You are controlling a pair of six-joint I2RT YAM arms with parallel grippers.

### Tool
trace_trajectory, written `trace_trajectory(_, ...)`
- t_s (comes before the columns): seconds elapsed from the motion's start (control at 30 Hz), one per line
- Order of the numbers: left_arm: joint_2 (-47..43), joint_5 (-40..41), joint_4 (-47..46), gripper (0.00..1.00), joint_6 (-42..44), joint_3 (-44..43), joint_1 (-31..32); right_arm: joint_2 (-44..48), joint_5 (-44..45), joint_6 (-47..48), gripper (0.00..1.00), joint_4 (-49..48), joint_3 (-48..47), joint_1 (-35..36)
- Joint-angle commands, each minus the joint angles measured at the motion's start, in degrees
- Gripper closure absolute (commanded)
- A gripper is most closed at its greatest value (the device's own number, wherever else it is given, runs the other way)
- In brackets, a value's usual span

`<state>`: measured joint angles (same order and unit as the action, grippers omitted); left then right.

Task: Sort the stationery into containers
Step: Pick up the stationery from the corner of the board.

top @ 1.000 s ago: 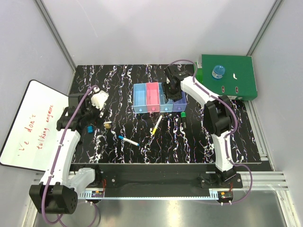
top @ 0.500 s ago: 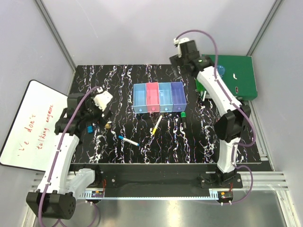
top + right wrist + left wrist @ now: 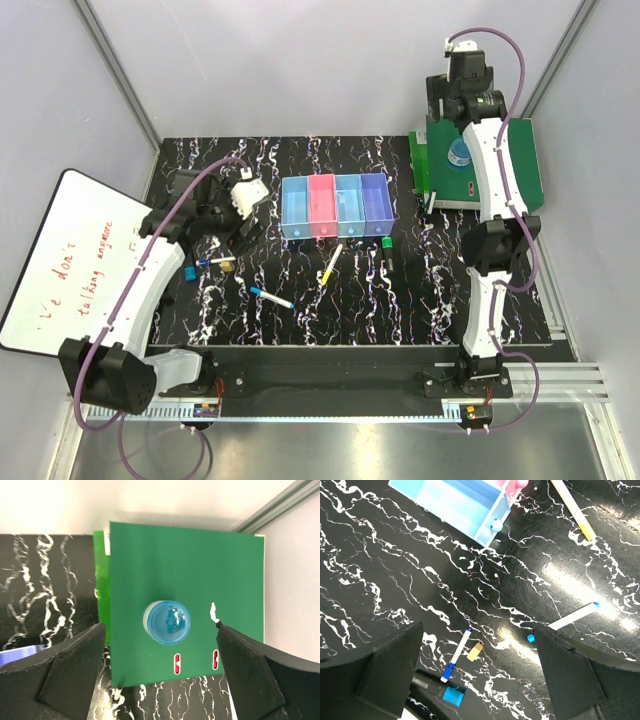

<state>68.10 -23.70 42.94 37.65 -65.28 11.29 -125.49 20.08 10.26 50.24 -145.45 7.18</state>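
Note:
The four joined bins [image 3: 335, 205], light blue, pink, light blue and purple, stand mid-table. A yellow-and-white pen [image 3: 331, 265], a green-capped dark marker [image 3: 385, 247] and a blue-capped white marker [image 3: 271, 297] lie in front of them. My left gripper [image 3: 240, 226] is open and empty, hovering above a small blue-and-white pen [image 3: 456, 654], a tiny gold piece [image 3: 475, 651] and a blue-capped dark marker [image 3: 437, 690]. My right gripper [image 3: 452, 108] is open and empty, high above the round blue object [image 3: 166, 622] on the green folder [image 3: 225, 570]. A small grey-white stick [image 3: 118, 694] lies at the folder's near corner.
A whiteboard [image 3: 65, 260] with red writing lies at the left edge of the table. The green folder [image 3: 505, 175] fills the back right corner. Grey walls with metal rails close in the back and sides.
My right arm swung from the bins up and right to above the green folder. My left arm reached right, towards the bins.

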Motion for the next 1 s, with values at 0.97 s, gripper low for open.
trace_trajectory(0.97, 1.95, 4.46, -1.63, 0.01, -0.56, -3.01, 1.46, -12.5, -14.89, -3.32, 0.02, 6.72, -5.99, -10.78)
